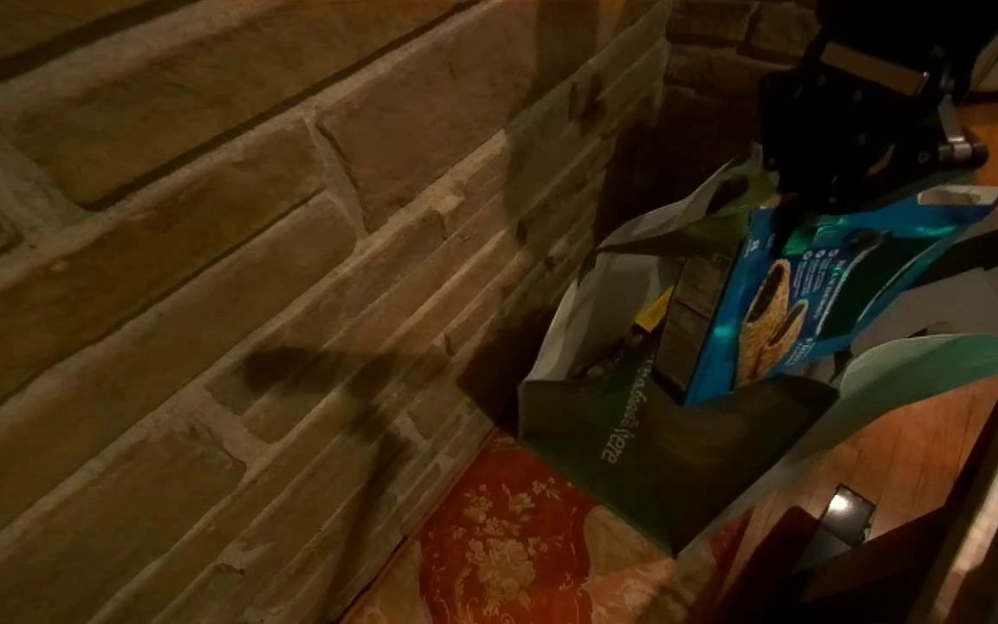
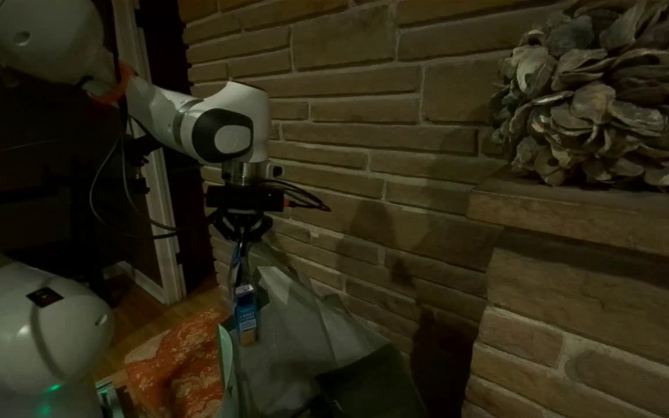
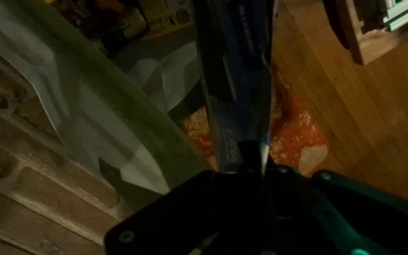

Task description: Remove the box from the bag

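The box (image 1: 828,286), a flat blue carton with tan-orange snack pictures, hangs tilted at the mouth of the dark green bag (image 1: 672,477). It also shows narrow side on in an exterior view (image 2: 246,316) and in the wrist view (image 3: 250,92). My gripper (image 1: 785,230) is above the bag, shut on the box's upper edge; its fingers also show in the wrist view (image 3: 251,156). The box's lower end overlaps the bag's front rim; I cannot tell whether it is still inside. The bag stands open, with its pale grey-green panel (image 2: 294,331) facing an exterior view.
A stone wall (image 1: 291,260) runs close beside the bag. Other packages, one yellow (image 1: 655,310), lie inside the bag. An orange-red patterned mat (image 2: 186,360) lies under and beside it. A small dark object (image 1: 847,513) is on the wood floor. A stone ledge (image 2: 590,215) juts out.
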Robot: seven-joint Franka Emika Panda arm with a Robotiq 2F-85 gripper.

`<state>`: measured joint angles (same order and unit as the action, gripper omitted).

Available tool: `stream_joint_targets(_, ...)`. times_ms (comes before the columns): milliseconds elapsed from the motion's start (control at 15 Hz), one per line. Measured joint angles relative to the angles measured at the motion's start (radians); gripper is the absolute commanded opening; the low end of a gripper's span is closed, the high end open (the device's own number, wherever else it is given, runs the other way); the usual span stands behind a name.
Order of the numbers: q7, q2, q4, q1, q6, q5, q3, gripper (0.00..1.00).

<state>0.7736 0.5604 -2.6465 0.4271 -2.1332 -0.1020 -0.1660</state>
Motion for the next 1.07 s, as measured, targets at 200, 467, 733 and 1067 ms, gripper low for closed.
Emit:
stream_joint_targets(200,0.051,0.008,0.016,-0.002,0.002,-0.165,-0.01,0.01)
stream_joint_targets(467,0.059,0.0,0.058,-0.021,0.052,-0.351,-0.03,0.01)
stream_joint_targets(733,0.058,-0.036,0.087,-0.057,0.101,-0.504,-0.032,0.01)
stream_joint_targets(1067,0.061,-0.131,0.1,-0.114,0.085,-0.675,0.006,0.01)
